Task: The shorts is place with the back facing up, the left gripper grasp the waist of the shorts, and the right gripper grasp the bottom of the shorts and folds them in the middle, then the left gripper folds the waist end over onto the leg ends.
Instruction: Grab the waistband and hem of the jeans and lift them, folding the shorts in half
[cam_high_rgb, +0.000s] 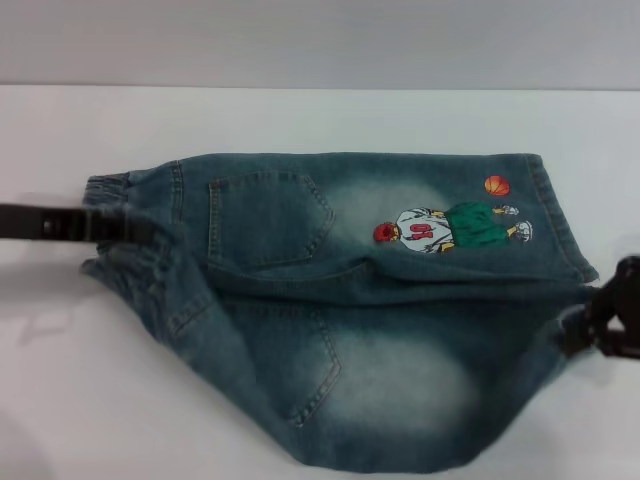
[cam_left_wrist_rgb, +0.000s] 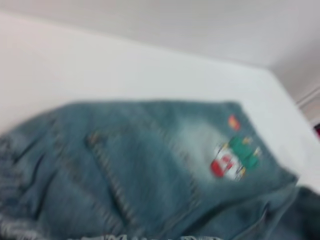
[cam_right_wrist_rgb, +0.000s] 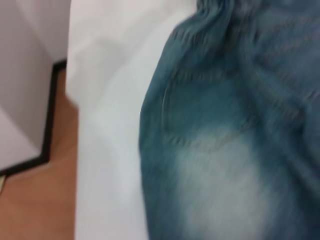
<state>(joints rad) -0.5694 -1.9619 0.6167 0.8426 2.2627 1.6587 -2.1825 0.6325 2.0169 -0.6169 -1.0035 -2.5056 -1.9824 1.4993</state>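
While wrist views show only shorts (cam_high_rgb: 350, 300), head view shows hands

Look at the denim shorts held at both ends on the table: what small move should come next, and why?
Probably carry the near half on across. The left pincer is at the waist and the right pincer at the leg ends of the shorts; the near half bulges toward the camera, not yet laid over the far half.
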